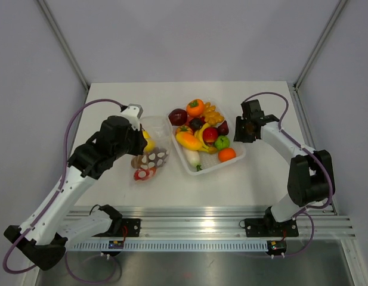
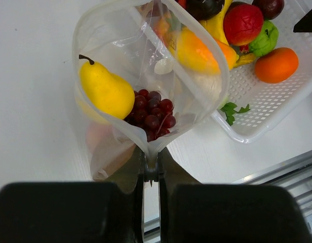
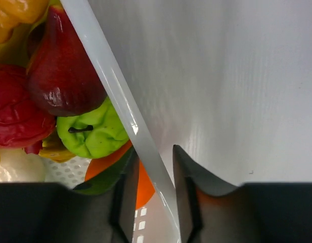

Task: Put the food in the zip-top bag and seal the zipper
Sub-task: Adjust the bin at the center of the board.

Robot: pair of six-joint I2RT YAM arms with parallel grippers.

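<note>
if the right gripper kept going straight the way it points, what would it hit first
Most likely the white tray's rim, which runs between the right gripper's open fingers and slants across its path. The green apple lies just left; depth is unclear.

Right gripper (image 3: 154, 151) — astride the tray rim (image 3: 113, 88)

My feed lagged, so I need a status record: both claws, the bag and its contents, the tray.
left claw: shut on the edge of the small clear crinkly plastic bag
bag contents visible: glossy yellow toy pear, dark purple toy grapes
bag mouth: open, unsealed
right claw: open, straddling the rim of the white plastic tray
tray: many toy fruits left
</note>
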